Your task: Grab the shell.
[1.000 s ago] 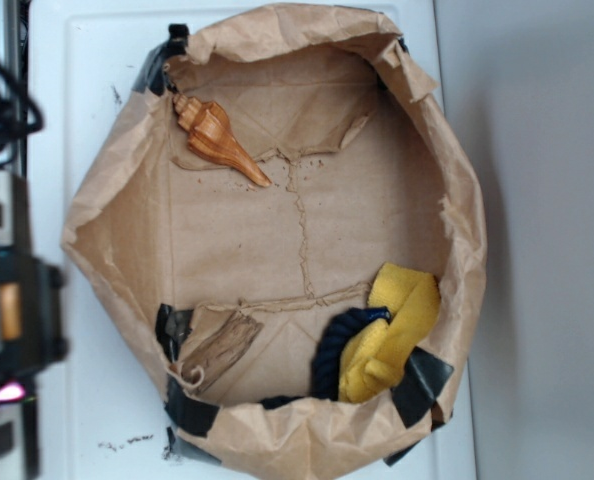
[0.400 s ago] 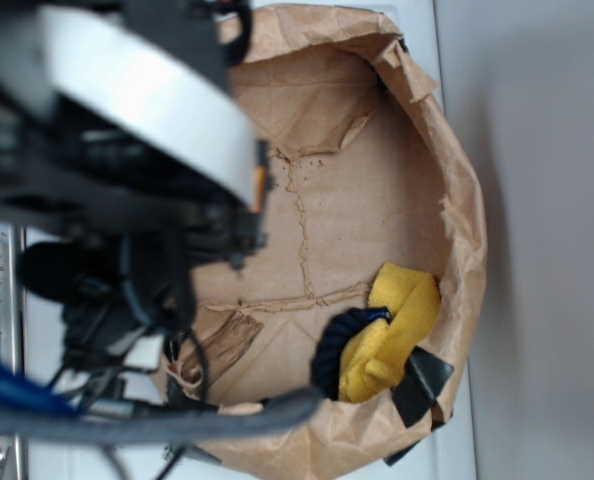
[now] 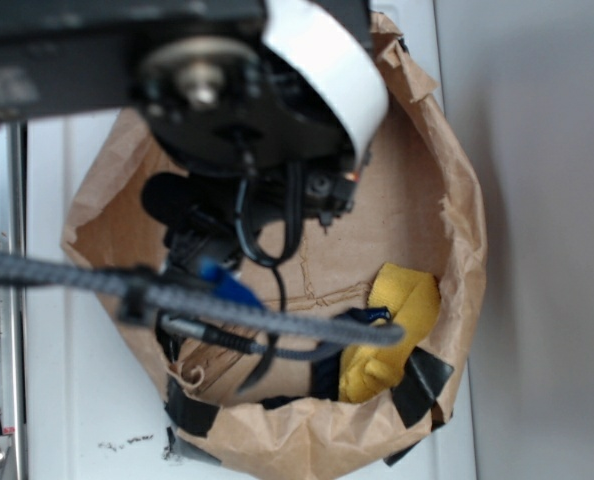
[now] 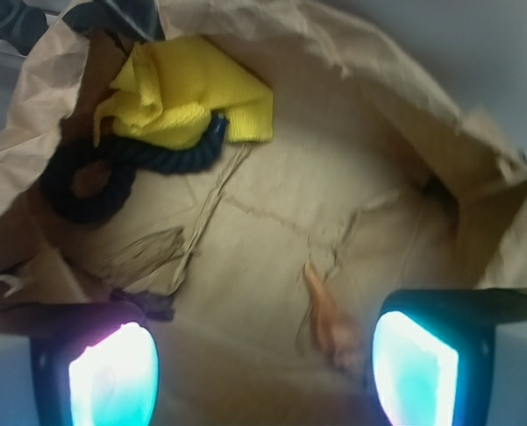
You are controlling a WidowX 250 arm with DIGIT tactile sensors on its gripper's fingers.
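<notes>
Arm now swung over the paper bag (image 3: 457,200), hiding it, pincer (image 4: 263,364) spread wide, shell (image 4: 330,321) near right finger (image 4: 414,373)

Exterior view straight overhead, wrist view close, both sharing the paper bag (image 3: 457,200) floor

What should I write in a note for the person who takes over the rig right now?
End effector: open, empty, over the bag floor.
Shell: lies on the floor between the fingers, nearer the one at frame right, tip pointing away. The arm hides it in the exterior view.
Yellow cloth and dark ring: at the far side.
Done: end effector above the shell.
Left: lower, close, lift.
</notes>
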